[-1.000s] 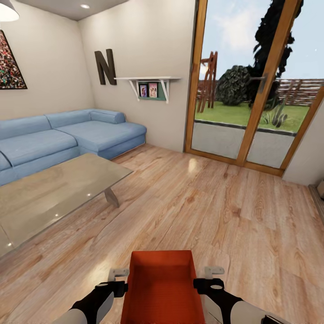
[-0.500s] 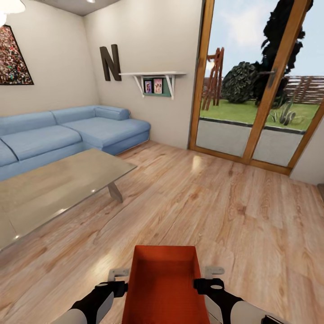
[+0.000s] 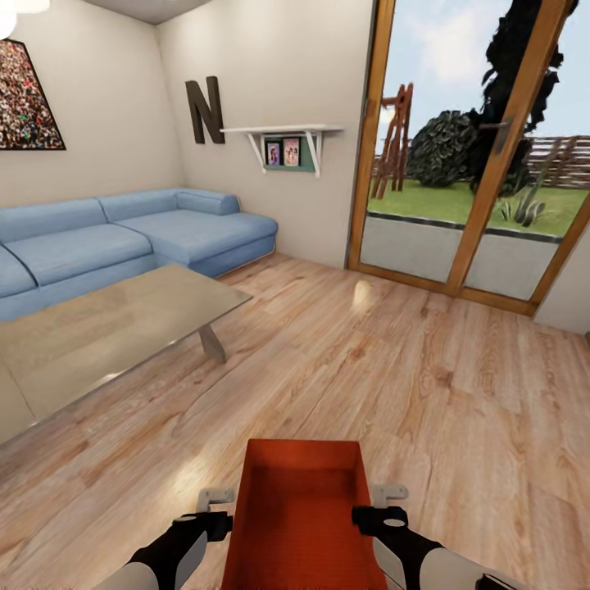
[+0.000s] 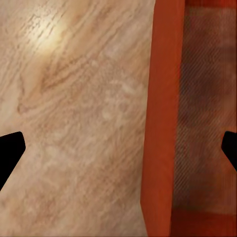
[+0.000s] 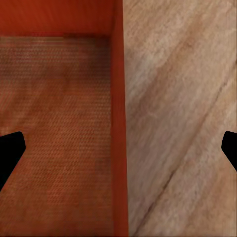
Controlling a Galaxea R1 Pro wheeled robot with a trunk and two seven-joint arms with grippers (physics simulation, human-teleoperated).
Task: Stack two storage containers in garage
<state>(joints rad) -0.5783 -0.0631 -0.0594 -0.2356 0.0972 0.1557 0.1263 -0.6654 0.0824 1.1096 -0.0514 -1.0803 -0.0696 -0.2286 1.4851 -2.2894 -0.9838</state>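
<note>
Fingers of your left gripper (image 4: 118,148) sit spread, straddling one side wall of the bin (image 3: 301,516); your right gripper (image 5: 118,148) mirrors this on the opposite wall, neither pinched tight. Likely reason: two-sided support keeps it level for carrying. Location: living room, on the plank floor (image 3: 426,385), between both arms. Largest first: one sofa (image 3: 123,242), one table (image 3: 106,332), one bin, two grippers.

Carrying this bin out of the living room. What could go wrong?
1. The left gripper and right gripper straddle the storage container's side walls with jaws wide apart, not clamped; it may slip when the base turns.
2. The low table sits close on the left; a turn could clip it.
</note>
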